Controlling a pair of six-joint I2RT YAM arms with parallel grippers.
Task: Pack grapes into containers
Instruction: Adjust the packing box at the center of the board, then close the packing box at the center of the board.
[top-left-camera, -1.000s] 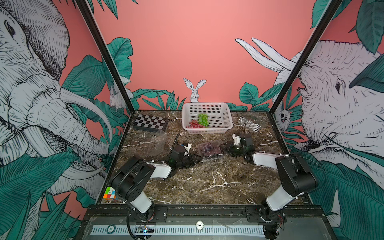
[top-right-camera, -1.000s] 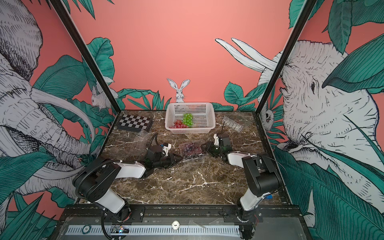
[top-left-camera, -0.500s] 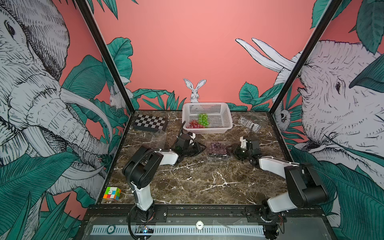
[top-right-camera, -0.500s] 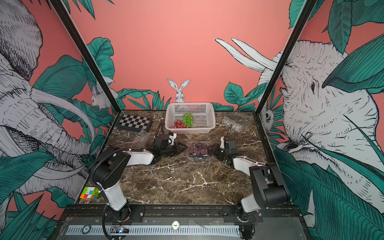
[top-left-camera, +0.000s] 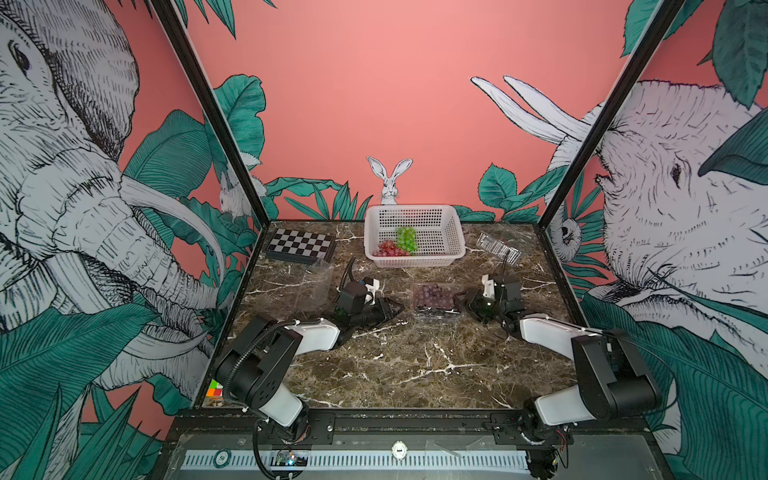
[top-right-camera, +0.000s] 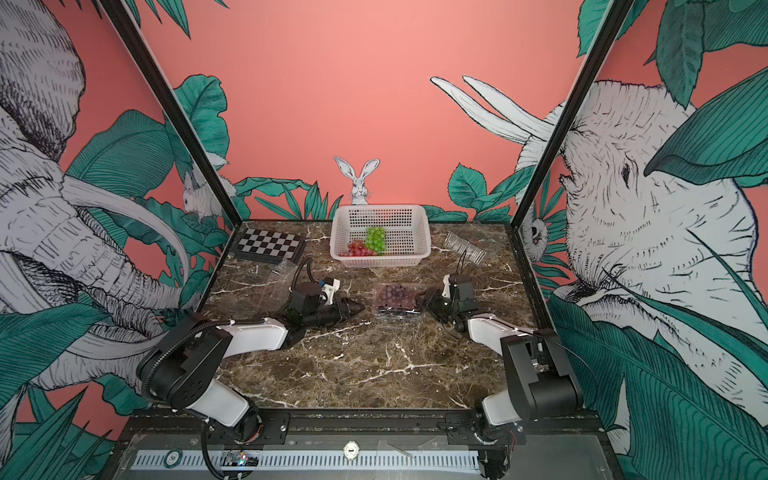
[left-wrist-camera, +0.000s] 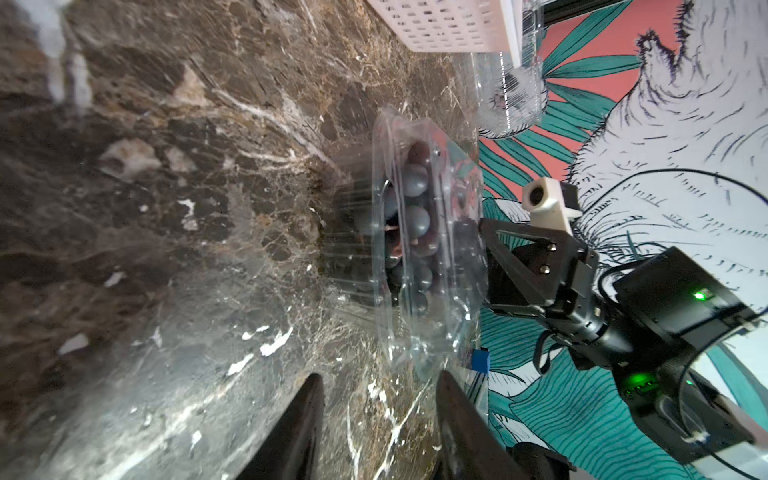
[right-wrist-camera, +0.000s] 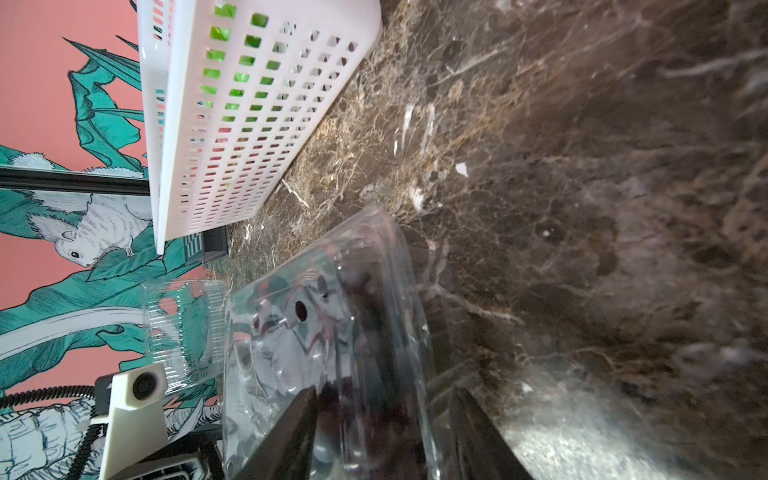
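Note:
A clear container (top-left-camera: 436, 300) (top-right-camera: 395, 299) holding dark purple grapes (left-wrist-camera: 415, 220) lies at mid-table, lid down over the berries. My right gripper (top-left-camera: 462, 301) (right-wrist-camera: 384, 407) is shut on the container's right end, one finger on each flat face of the box (right-wrist-camera: 332, 324). My left gripper (top-left-camera: 395, 309) (left-wrist-camera: 378, 399) stands open just left of the container, only bare marble between its fingers. Red grapes (top-left-camera: 388, 248) and green grapes (top-left-camera: 406, 239) lie in the white basket (top-left-camera: 455, 237) at the back.
An empty clear container (top-left-camera: 311, 282) lies behind my left arm, another (top-left-camera: 496, 248) at the back right. A chessboard (top-left-camera: 300, 245) sits back left and a colour cube (top-left-camera: 214, 390) at the front-left edge. Walls close in three sides.
My left gripper has opened and come off the container's left end. The container shifted a little to the right with my right gripper still on it.

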